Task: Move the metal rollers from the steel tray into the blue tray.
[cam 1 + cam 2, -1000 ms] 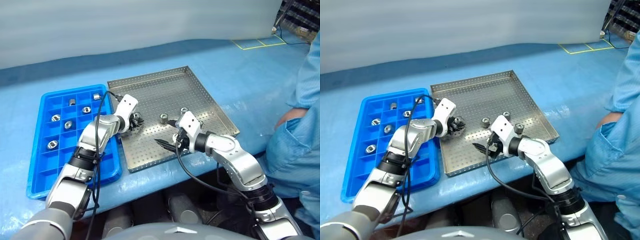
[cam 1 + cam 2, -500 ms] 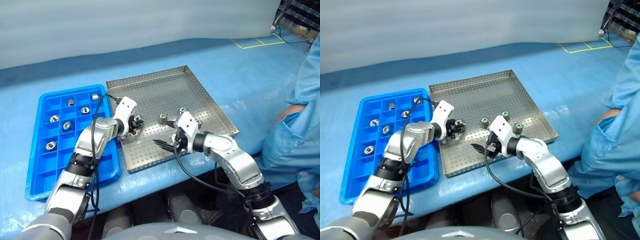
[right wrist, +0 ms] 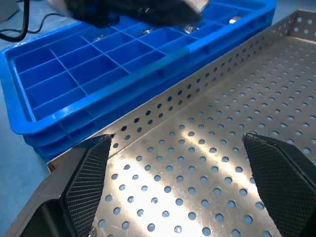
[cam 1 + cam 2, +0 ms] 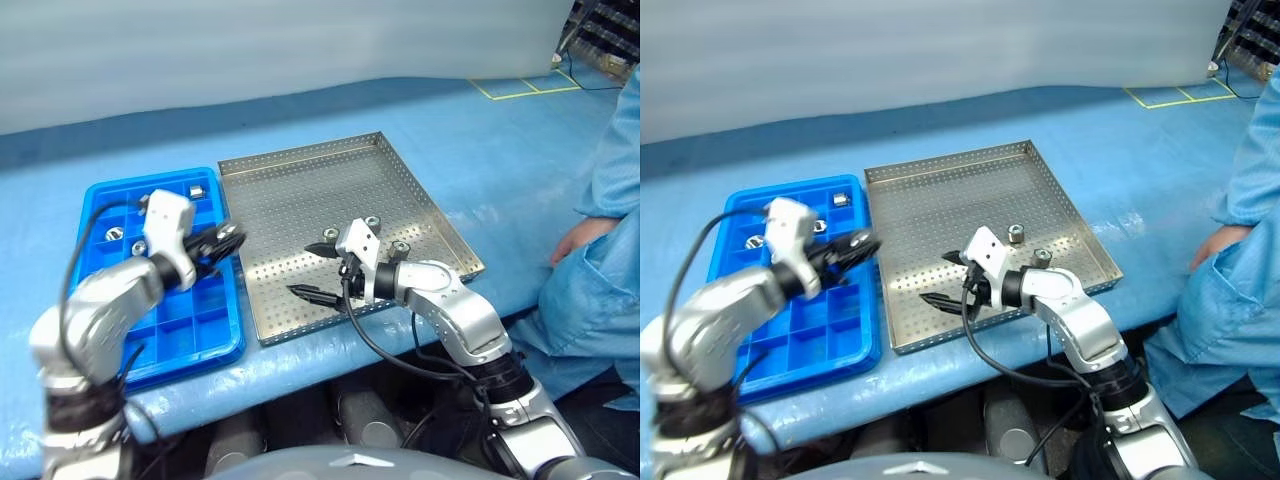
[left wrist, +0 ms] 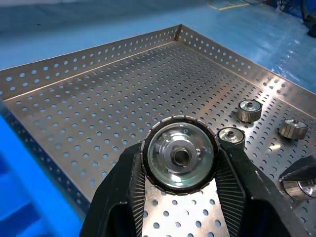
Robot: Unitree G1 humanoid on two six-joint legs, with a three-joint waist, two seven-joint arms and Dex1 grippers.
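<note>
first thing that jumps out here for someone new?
The left gripper, shut on a metal roller, hovers by the blue tray's edge nearest the steel tray. The right gripper hangs wide open over the steel tray's near side, with loose rollers beyond it.

No readable text, labels, brands, numbers or signs anywhere

Surface point(image 4: 480, 140): covered in blue sheeting, glossy in places. Far edge: backed by a pale grey-white wall point(image 4: 280, 45). Far right corner: marked with yellow tape lines point(image 4: 520, 88).
</note>
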